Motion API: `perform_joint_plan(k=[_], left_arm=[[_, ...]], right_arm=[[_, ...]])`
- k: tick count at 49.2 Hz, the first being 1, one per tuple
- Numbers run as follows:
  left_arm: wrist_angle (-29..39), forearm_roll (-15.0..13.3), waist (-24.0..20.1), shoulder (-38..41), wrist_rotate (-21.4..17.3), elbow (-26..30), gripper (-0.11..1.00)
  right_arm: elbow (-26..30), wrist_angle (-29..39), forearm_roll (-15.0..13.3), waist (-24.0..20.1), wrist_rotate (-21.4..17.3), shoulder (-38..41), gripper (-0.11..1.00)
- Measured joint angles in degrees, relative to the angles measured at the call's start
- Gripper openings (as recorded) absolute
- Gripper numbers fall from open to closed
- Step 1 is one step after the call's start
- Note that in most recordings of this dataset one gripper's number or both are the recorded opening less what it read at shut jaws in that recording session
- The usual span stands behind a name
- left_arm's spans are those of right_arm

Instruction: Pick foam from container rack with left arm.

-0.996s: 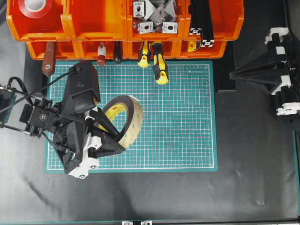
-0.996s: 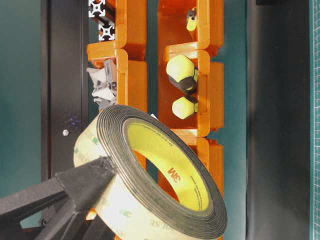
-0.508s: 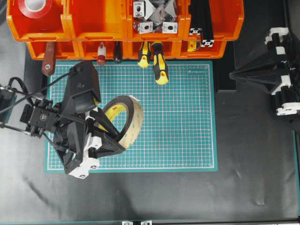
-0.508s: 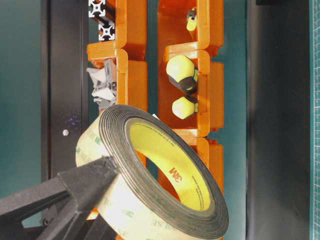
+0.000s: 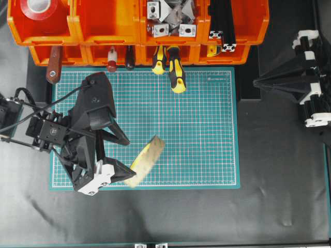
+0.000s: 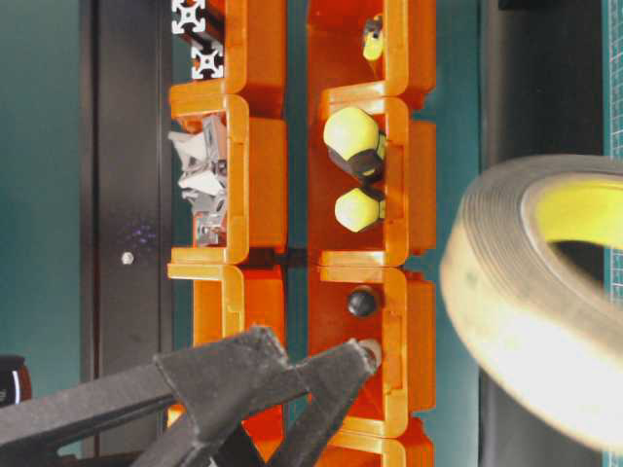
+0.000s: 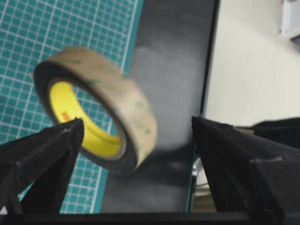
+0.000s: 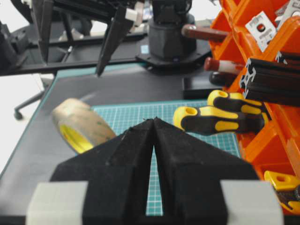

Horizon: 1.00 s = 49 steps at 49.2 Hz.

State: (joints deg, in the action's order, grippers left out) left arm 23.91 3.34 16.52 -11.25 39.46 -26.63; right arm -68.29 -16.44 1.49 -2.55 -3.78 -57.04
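Note:
The foam (image 5: 146, 160), a roll with a cream liner and yellow core, appears blurred and tilted at the front edge of the green mat, apart from the container rack (image 5: 73, 27). My left gripper (image 5: 132, 158) is open, its black fingers spread wide on either side of the roll without clamping it. In the left wrist view the foam (image 7: 119, 96) lies beyond the open gripper (image 7: 137, 123), over the mat's edge. The table-level view has the foam (image 6: 516, 326) to the right of the fingers (image 6: 365, 352). My right gripper (image 8: 153, 120) is shut and empty, parked at the right (image 5: 257, 82).
The green cutting mat (image 5: 196, 134) covers the middle of the black table. The rack holds a red tape roll (image 5: 42, 6), metal brackets (image 5: 170, 15), black extrusions (image 5: 222, 20), yellow-black screwdrivers (image 5: 176, 72) and a brown-handled tool (image 5: 53, 70) hanging over its front.
The left jaws have opened wide and let go of the foam. The roll has dropped away from them toward the mat's front edge and is blurred.

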Motion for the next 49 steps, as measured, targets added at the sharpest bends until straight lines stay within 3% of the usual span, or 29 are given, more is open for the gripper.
perform_joint_plan(k=[49], left_arm=[[0.09,0.09,-0.44,-2.9,-0.26,-0.18,0.89]], right_arm=[[0.0,0.0,0.09,0.0,0.0,-0.18,0.0]])
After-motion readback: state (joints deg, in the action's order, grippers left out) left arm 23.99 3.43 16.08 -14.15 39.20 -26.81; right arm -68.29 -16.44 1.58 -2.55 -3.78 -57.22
